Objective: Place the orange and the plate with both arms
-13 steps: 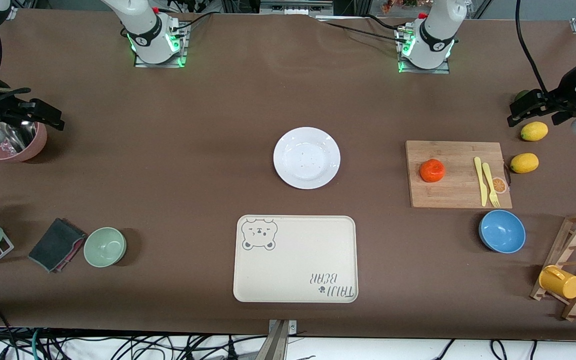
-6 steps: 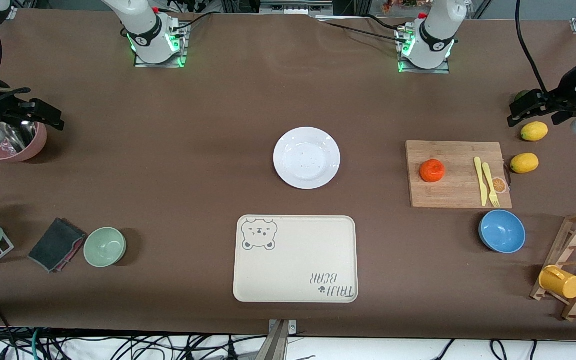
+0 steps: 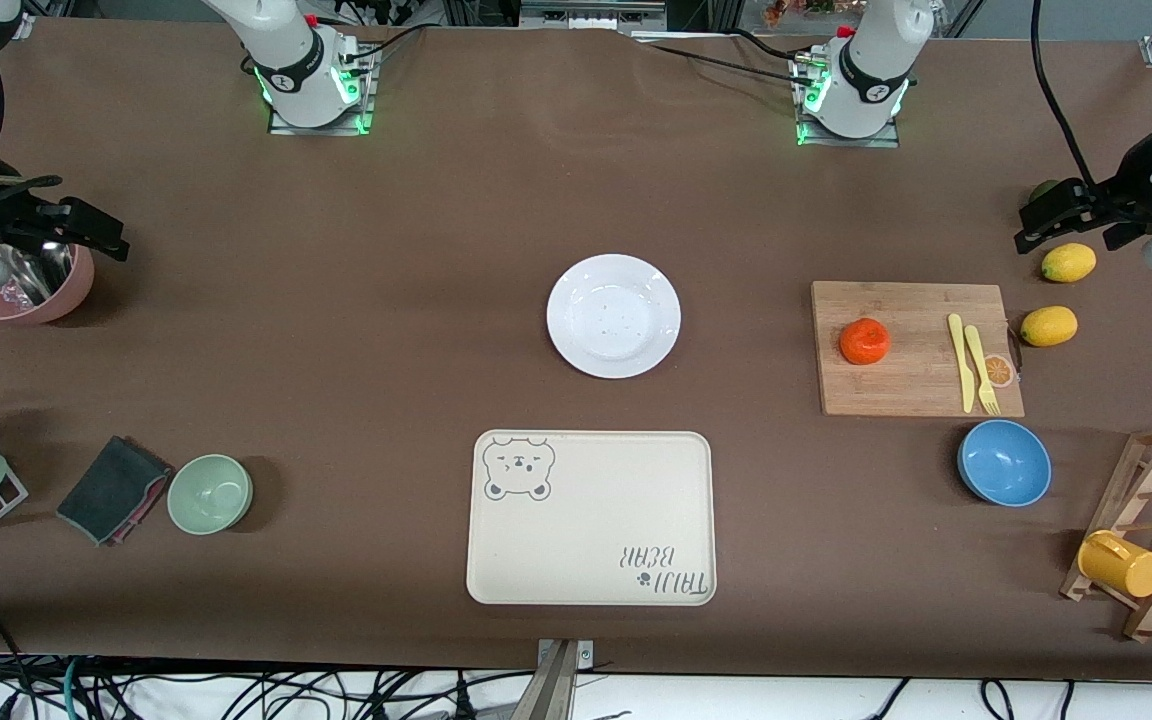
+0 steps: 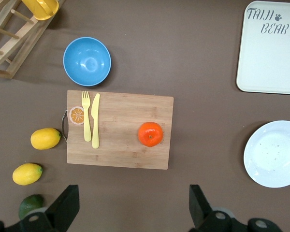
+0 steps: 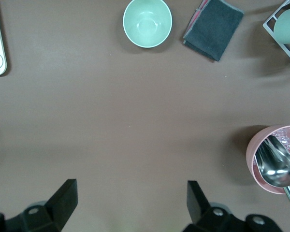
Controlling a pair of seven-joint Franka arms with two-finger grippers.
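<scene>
Currently neither task object is held: the orange (image 3: 864, 341) rests on the wooden cutting board (image 3: 896, 395) toward the left arm's end of the table, and the plate (image 3: 614, 315) lies on the bare cloth at mid-table, just farther from the front camera than the bear-printed tray (image 3: 591, 517). The left gripper (image 4: 130, 208) hangs high over the table edge near the lemons (image 3: 1049, 325), fingers spread wide and empty; the right gripper (image 5: 128, 203) hangs over the pink cup (image 3: 24, 283) at the right arm's end, likewise wide open and empty. Probable faults: the orange is round and smooth-skinned, so an off-centre pinch could roll it across the board toward the yellow knife and fork (image 3: 974, 365); the plate is shallow and glossy, so a rim grasp may slip or tip it, and a low approach could push it along the cloth instead of lifting it. Both arms working at mid-table at once risk collision unless sequenced. The surface is a brown cloth-covered table (image 3: 386, 300), flat with slight creases. Around it, cables run along the edge nearest the front camera, and a blue bowl (image 3: 1004, 462), a green bowl (image 3: 210, 493) and a wooden rack (image 3: 1151, 530) stand near that edge.
</scene>
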